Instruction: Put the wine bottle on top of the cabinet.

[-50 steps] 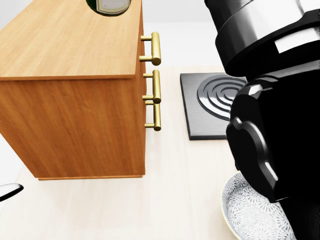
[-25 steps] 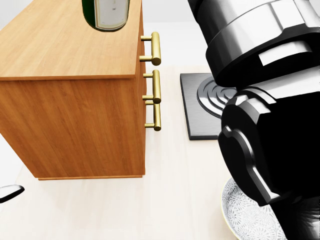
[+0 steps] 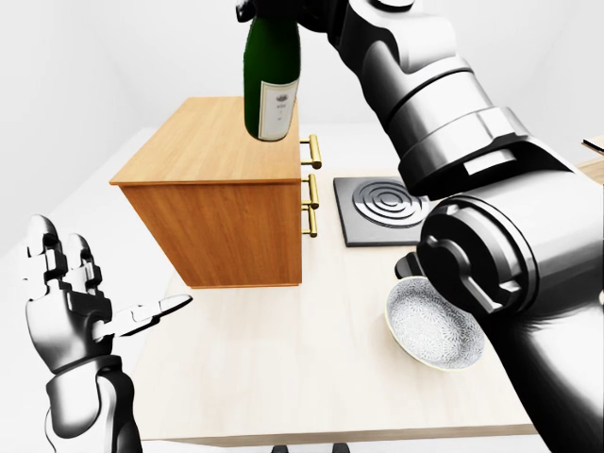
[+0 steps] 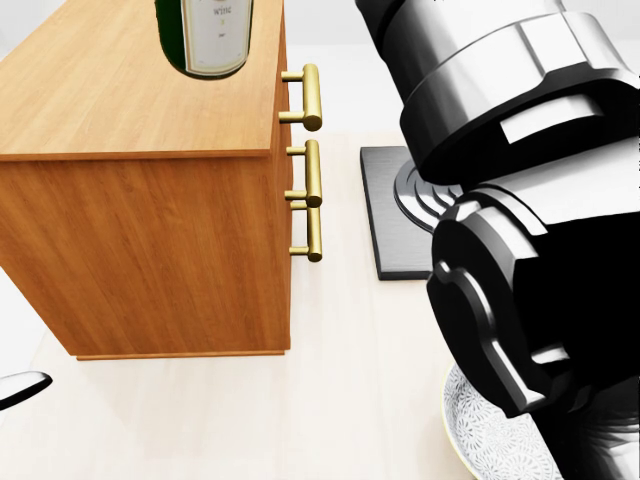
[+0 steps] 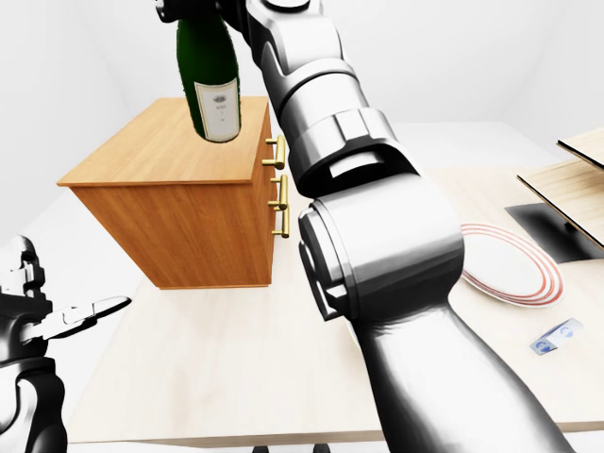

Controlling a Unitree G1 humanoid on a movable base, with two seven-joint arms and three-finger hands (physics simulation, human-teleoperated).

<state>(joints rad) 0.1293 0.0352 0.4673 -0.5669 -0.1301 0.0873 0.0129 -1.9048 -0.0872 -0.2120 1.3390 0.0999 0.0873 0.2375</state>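
Lowered since earlier: wine bottle [image 3: 271,80], clamped in right hand [image 3: 274,9], above cabinet [image 3: 212,151] near desk [image 3: 311,368] far-left corner; left hand [image 3: 71,307] spread, idle. Next: descend, stand upright, release.

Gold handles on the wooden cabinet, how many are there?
3, stacked in a column on the cabinet side facing the head view's right: top handle, middle handle, bottom handle. Other sides are hidden.

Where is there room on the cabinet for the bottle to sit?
The whole wooden top of the cabinet looks bare, from its left edge to the gold handles; the wine bottle hangs above its right side. The table gets crowded right of the cabinet: stove plate, patterned bowl.
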